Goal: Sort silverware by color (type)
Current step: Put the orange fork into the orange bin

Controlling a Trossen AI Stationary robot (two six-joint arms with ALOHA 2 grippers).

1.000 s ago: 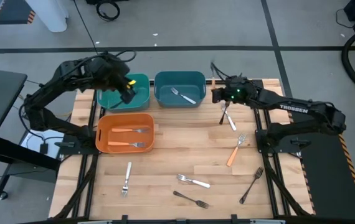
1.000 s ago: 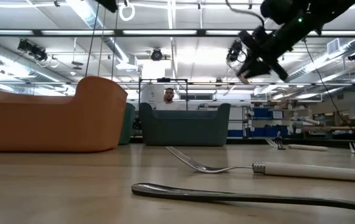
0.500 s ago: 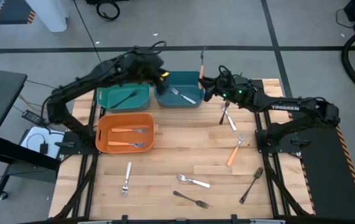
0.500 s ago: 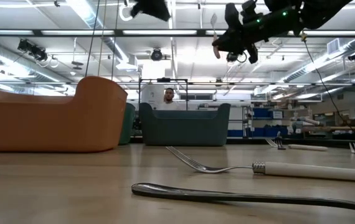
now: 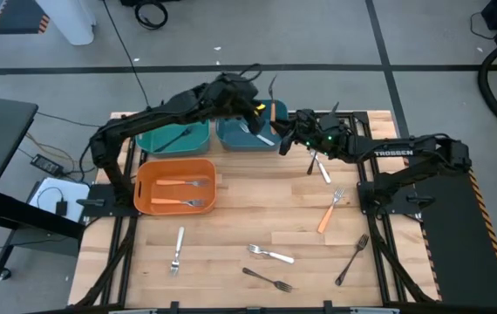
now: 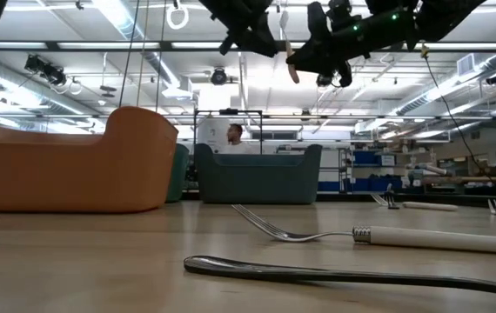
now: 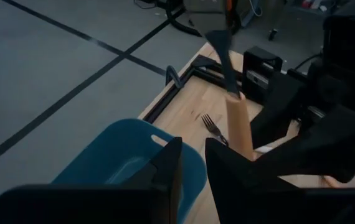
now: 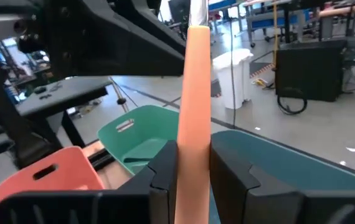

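My right gripper is shut on an orange-handled fork, held upright by the blue bin's right end. My left gripper hangs over the blue bin, just left of that fork, with its fingers slightly apart and nothing between them. In the left wrist view the fork's handle stands just ahead of those fingers. Loose forks lie flat on the wooden table: silver, white-handled, black, black, orange-handled and a crossed pair. My right gripper pinches the fork's orange handle low down between its two fingers. The fingers come about level from the table's right side and lie across the handle. The fork stands upright with its tines up, lifted clear above the table.
A green bin holds a black fork, the blue bin a silver fork, and the orange bin two orange-handled forks. In the low view a person shows in the room behind the table.
My left gripper has swung from over the green bin toward the table's right, over the blue bin, up to the held fork, and has come down a little. My right gripper has moved toward the table's left and rolled, bringing the fork upright.
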